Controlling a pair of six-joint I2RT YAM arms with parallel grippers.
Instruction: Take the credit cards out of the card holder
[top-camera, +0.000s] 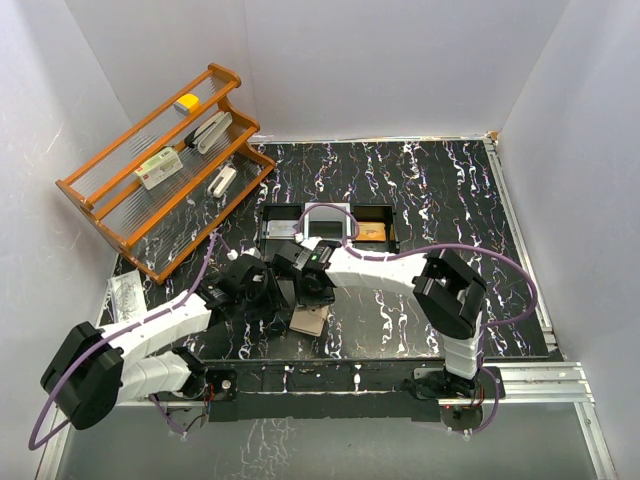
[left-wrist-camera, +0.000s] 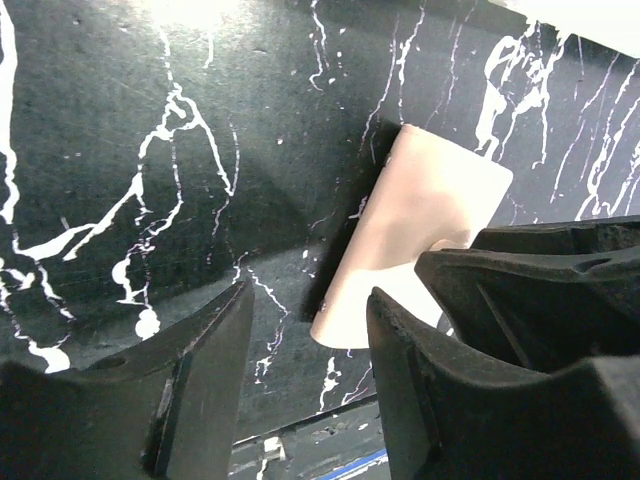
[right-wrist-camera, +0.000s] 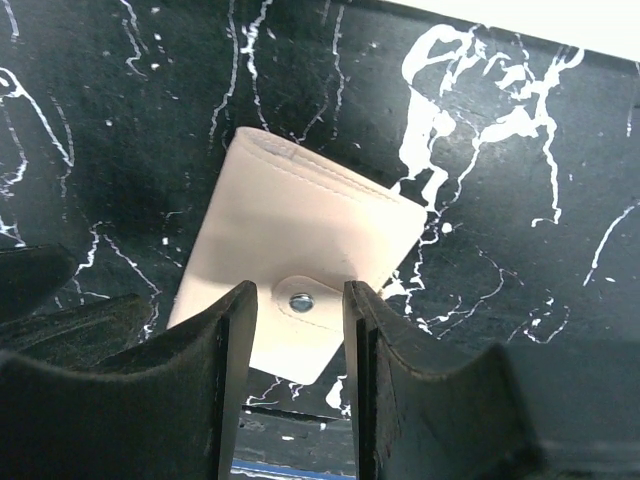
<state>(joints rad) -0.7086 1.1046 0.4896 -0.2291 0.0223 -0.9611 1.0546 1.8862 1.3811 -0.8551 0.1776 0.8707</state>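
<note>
Holder (right-wrist-camera: 300, 230): closed, lying flat on surface (top-camera: 450, 200) near its front edge | left gripper (left-wrist-camera: 308, 300): partly open, empty, holder just beside one finger | right gripper (right-wrist-camera: 298, 290): partly open over holder, snap tab (right-wrist-camera: 301, 302) showing in the gap, nothing gripped
</note>
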